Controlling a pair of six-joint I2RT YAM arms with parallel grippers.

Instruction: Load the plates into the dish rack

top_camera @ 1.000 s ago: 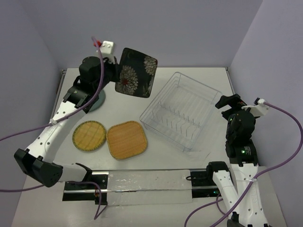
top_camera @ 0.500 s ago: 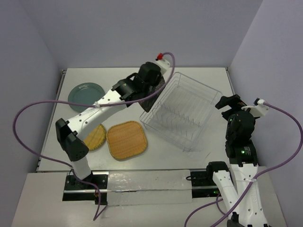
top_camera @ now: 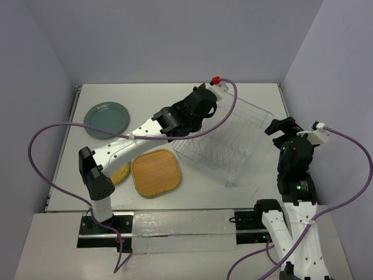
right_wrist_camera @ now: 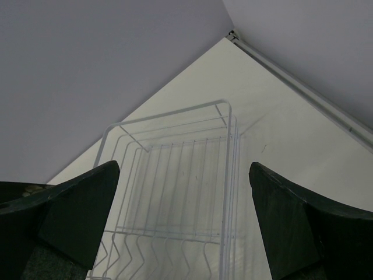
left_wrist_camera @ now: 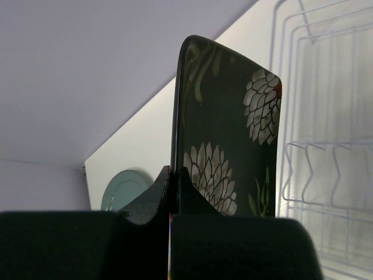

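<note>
- While the left gripper (left_wrist_camera: 173, 176) is closed tight on the lower edge of the black plate (left_wrist_camera: 228, 146), the plate stands on edge, floral face toward the rack (top_camera: 247, 115).
- Left wrist view: rack wires and prongs lie just beside the plate's patterned face. Cannot tell whether the plate touches any prong or sits in a slot.
- Top view: left arm reaches across the table (top_camera: 151, 96), with its wrist above the rack's left end. The arm hides most of the black plate from that view.
- Right gripper (right_wrist_camera: 183, 213): jaws spread wide, nothing between them. It is held up beside the rack's right end and looks down into the rack.
- Teal plate (top_camera: 106, 119): flat on the table at the far left, well apart from the rack.
- Tan plate (top_camera: 155, 172): flat on the table, near the rack's near-left corner.
- Yellow plate (top_camera: 121, 174): flat, just left of the tan plate and partly hidden under the left arm.
- Rack sits at an angle on the right half of the table.
</note>
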